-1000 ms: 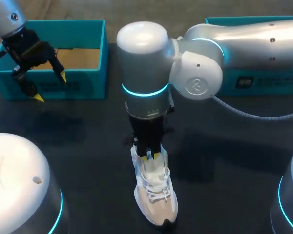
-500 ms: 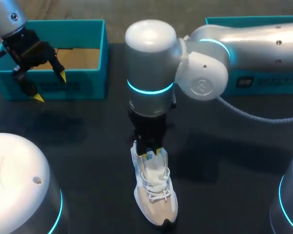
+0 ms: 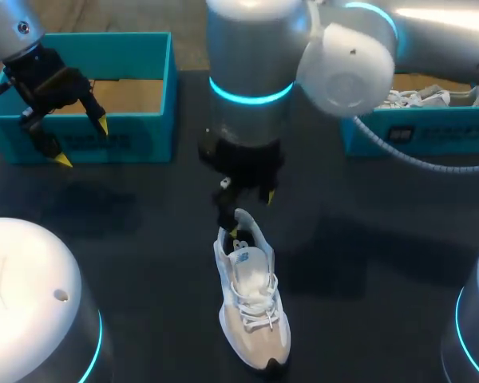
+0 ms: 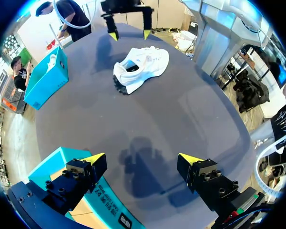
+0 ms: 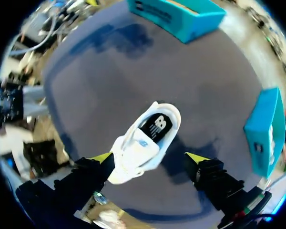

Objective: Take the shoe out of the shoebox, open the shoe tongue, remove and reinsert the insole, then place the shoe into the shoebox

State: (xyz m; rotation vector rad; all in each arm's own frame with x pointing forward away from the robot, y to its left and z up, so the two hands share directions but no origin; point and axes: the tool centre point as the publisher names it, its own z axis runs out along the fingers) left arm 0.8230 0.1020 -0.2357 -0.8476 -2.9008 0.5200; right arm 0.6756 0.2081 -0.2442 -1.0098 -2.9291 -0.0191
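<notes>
Right hand (image 5: 149, 158) hangs spread wide above the shoe (image 3: 254, 307).

The right arm (image 3: 251, 48) was smooth silver, ringed with glowing cyan, trailing a grey ribbed cable (image 3: 419, 165); the left gripper (image 3: 82, 142) was black, yellow-tipped.

Counter: a dark blue-black counter (image 3: 144, 263) with a flat, matte top, plain and without pattern.
Tone: near black in the head view, a greyer blue-purple in both wrist views.
Light: comes from above; faint sheen only, no hard glare.
Shadows: soft-edged dark shadows (image 3: 347, 255) lie in patches across the counter's top.
Edge: its far edge shows in the head view.
</notes>
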